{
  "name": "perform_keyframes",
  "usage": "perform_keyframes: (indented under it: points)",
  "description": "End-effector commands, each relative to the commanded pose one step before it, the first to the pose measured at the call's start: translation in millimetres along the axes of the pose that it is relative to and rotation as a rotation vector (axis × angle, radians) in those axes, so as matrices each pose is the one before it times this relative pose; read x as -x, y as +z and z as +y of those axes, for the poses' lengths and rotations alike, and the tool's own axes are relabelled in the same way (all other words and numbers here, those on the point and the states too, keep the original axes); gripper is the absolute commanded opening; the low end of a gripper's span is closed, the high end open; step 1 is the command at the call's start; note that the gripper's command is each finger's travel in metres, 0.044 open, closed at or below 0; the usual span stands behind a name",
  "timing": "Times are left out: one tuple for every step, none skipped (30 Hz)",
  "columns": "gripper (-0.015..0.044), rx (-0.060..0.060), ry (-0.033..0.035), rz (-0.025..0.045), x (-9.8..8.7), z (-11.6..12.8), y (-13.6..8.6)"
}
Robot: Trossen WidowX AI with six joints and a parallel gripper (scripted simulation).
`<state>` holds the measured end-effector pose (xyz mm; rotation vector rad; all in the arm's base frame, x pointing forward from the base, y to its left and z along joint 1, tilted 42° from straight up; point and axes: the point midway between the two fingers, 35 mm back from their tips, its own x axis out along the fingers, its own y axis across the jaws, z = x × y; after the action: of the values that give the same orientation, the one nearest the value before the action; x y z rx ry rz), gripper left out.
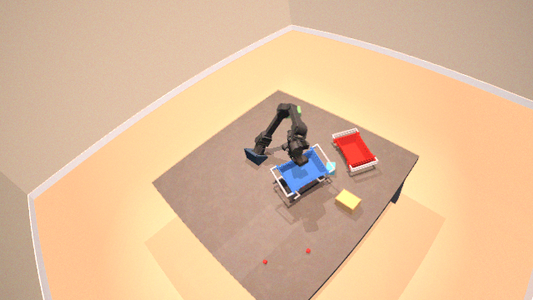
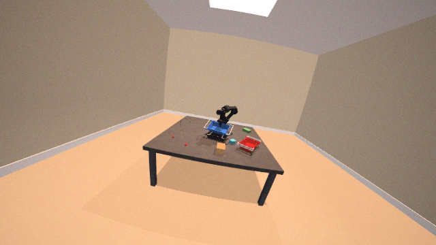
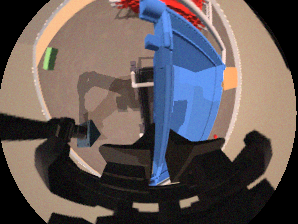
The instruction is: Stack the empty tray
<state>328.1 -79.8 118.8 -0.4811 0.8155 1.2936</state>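
Note:
The blue empty tray (image 1: 306,172) (image 2: 218,128) (image 3: 195,85) has white wire bars standing out at its ends. My gripper (image 1: 301,162) (image 2: 221,124) (image 3: 156,125) is shut on one long side wall of it. The tray hangs over the black loaded tray (image 1: 286,185) (image 2: 214,138) (image 3: 146,95) and hides most of it. No red of the load shows beneath in the top and exterior views. A white bar of the black tray shows in the wrist view (image 3: 134,80). Whether both its bars lie fully across its top, and whether the blue tray touches them, I cannot tell.
A red tray (image 1: 355,150) (image 2: 249,143) stands off to one side. A cyan block (image 1: 331,167) (image 2: 232,141) lies near the trays. A yellow-orange box (image 1: 348,201) (image 2: 221,148), a green block (image 2: 246,130) (image 3: 50,58) and two small red pieces (image 1: 308,251) (image 1: 265,262) are on the table.

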Motion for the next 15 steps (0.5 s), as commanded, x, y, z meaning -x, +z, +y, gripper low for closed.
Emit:
perform_keyframes:
  points:
    - [0.0000,0.0221,0.00408,-0.00675,-8.60,-1.26,-0.17]
    - [0.0000,0.0039,0.00501,-0.00088,-2.72,0.03,0.04]
    - [0.0000,0.0044,0.00565,-0.00098,-3.00,0.05,0.04]
    - [0.0000,0.0045,0.00581,-0.00100,-2.99,0.07,0.05]
    - [0.0000,0.0045,0.00590,-0.00101,-2.92,0.10,0.05]
    - [0.0000,0.0046,0.00600,-0.00102,-2.82,0.15,0.05]
    - [0.0000,0.0045,0.00586,-0.00098,-2.52,0.22,0.05]
    - [0.0000,0.0005,0.00067,-0.00009,0.10,0.39,-0.11]
    - [0.0000,0.0010,0.00143,-0.00019,0.20,0.83,-0.24]
    - [0.0000,0.0001,0.00015,-0.00002,-0.10,0.17,-0.06]
    - [0.0000,0.0002,0.00030,-0.00004,-0.21,0.36,-0.12]
    - [0.0000,0.0003,0.00040,-0.00006,-0.28,0.48,-0.16]
    - [0.0000,0.0004,0.00052,-0.00008,-0.37,0.62,-0.20]
    - [0.0000,0.0004,0.00066,-0.00010,-0.47,0.79,-0.25]
    - [0.0000,0.0006,0.00082,-0.00013,-0.58,0.98,-0.31]
